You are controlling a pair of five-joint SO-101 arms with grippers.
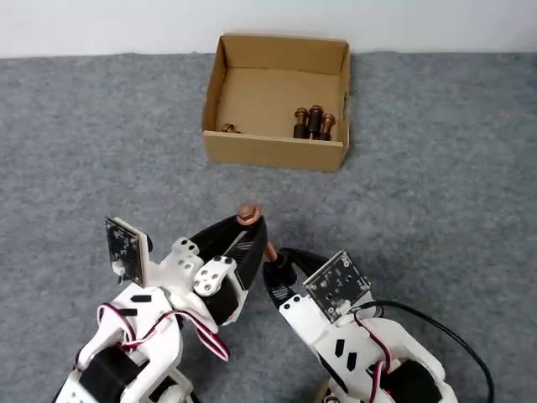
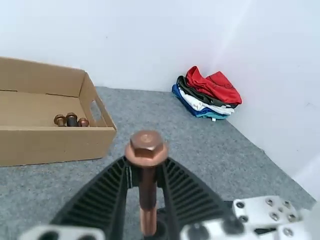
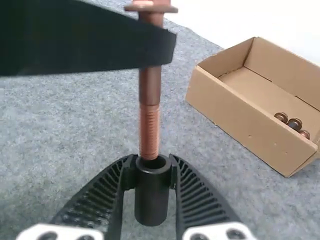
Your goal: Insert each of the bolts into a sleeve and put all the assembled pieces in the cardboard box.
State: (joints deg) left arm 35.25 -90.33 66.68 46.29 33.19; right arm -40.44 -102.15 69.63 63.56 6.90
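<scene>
3 copper-headed bolts seated in dark sleeves (image 1: pixel 313 122) stand together against one side wall of the open brown cardboard box (image 1: pixel 277 154). A 4th coppery piece (image 1: pixel 228 128) lies in the opposite front corner, too small to tell whether it is sleeved. I judge the 3 as finished work.

1 more pair is in hand above the grey carpeted tabletop (image 1: pixel 436 168), near the front of the box. The left claw (image 2: pixel 146 172) is pinching the long copper hex-head bolt (image 2: pixel 146 150) just under its head, head up. The right claw (image 3: pixel 151 167) is clamped around the short black cylindrical sleeve (image 3: pixel 151 192), mouth up. The bolt's threaded tip sits at the sleeve's mouth, barely entered, with nearly the whole shank outside. As I read it, the bolt has yet to be pushed fully home, and then this piece goes into the box.

The right wrist view gives the thread meeting the bore plainly, where the high view has the claws in the way. The left wrist view gives the grip under the bolt head, and a pile of folded clothes, red on top (image 2: pixel 207 92), by the wall corner, well apart from the work. The high view lays out both arms and the box together and gives the 4th piece.
</scene>
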